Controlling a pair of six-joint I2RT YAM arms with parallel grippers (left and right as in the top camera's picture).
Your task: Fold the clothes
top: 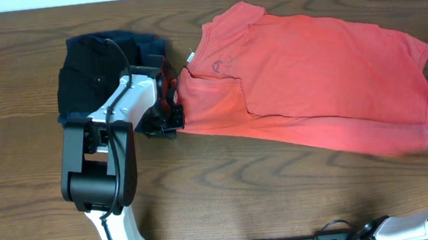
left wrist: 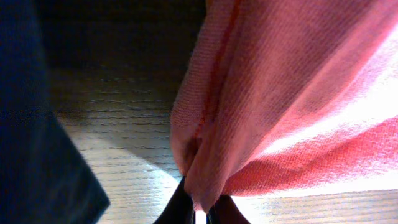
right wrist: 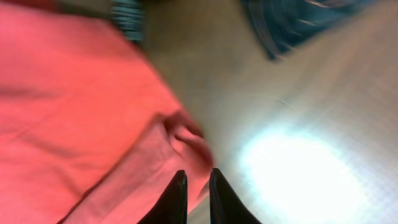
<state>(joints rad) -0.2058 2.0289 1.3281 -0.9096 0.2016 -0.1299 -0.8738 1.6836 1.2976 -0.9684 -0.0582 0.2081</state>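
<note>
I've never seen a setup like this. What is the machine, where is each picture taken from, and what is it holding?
These are two robot arms at a wooden table, each ending in a two-finger gripper. The wide picture looks down from above. The other two come from a camera on each wrist, looking along that arm's fingers. A coral-red T-shirt lies spread out, with a folded black garment and a navy garment beside it. The left gripper is shut on the T-shirt's edge. The right gripper has its fingers close together at another edge, but it is not gripping it.
</note>
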